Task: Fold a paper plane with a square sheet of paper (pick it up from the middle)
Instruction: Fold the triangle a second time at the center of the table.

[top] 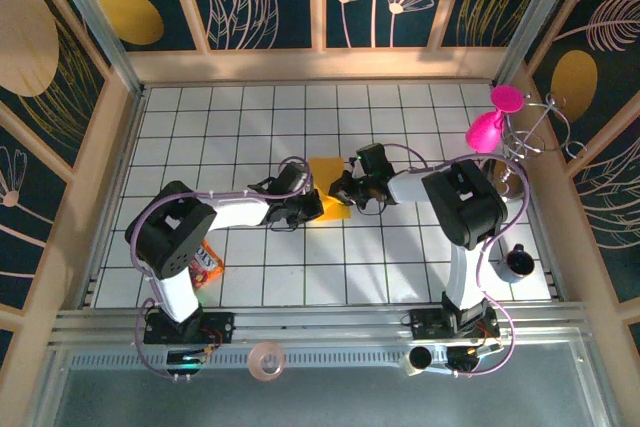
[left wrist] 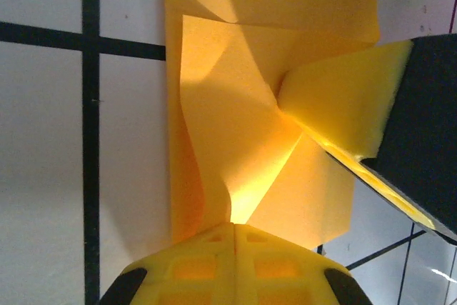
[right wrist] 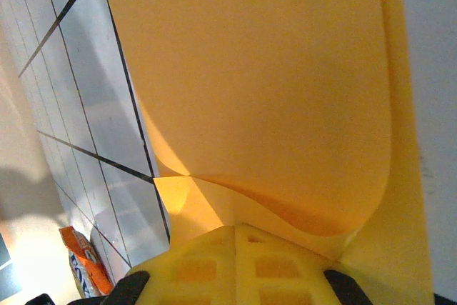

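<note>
Paper-folding scene, seen from overhead and from both wrists. Square sheet of paper (top: 327, 171), orange-yellow and partly folded, lies near the centre of the white tiled table (top: 400, 117), between the two arms. The left gripper (top: 308, 209) meets the sheet at its lower left in the overhead view. The right gripper (top: 340, 190) meets it from the right, slightly higher in the frame. The two grippers stand close together with the paper between them.

Left wrist view: at bottom centre, the left gripper (left wrist: 234, 248) has its yellow fingers pressed together. The paper rises out of the seam between them, so the jaws are clamped on it. The sheet shows several creases and overlapping flaps. At the right of the frame, one flap is pinched by a black finger (left wrist: 421, 141) of the right gripper, which has a pale yellow face.

Right wrist view: at bottom centre, the right gripper (right wrist: 235, 248) likewise has its fingers closed on the paper. The paper curves upward from the seam and covers most of the frame.

A snack packet (top: 207, 265) lies at lower left, partly under the left arm. A pink figure (top: 488, 129) stands at upper right and a dark mug (top: 518, 263) at right. A tape roll (top: 267, 360) rests on the metal rail at the bottom edge.
</note>
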You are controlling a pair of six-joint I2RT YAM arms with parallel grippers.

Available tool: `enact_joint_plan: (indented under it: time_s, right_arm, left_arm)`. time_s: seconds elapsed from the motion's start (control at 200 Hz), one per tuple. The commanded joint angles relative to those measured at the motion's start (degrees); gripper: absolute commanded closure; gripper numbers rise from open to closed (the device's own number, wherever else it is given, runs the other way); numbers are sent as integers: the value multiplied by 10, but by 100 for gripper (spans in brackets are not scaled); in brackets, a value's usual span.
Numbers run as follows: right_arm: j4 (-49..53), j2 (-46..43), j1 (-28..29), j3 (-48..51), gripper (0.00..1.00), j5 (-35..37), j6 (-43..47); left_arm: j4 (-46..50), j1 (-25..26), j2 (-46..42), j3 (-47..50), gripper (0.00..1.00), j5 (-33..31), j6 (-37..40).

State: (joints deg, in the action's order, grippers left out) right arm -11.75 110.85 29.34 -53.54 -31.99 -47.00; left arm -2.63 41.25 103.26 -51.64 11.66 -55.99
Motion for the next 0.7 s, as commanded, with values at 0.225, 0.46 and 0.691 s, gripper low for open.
enact_joint_plan:
  time_s: [0.225, 0.46, 0.691]
  right_arm:
    - [43, 3, -10, -3, 100, 39, 23]
    - [54, -74, -7, -38, 100, 23, 93]
    - [71, -80, 17, -21, 100, 30, 117]
  left_arm:
    - [-7, 0, 4, 62, 100, -27, -37]
    - [-19, 1, -5, 78, 100, -24, -48]
    - [-24, 1, -5, 77, 100, -17, -47]
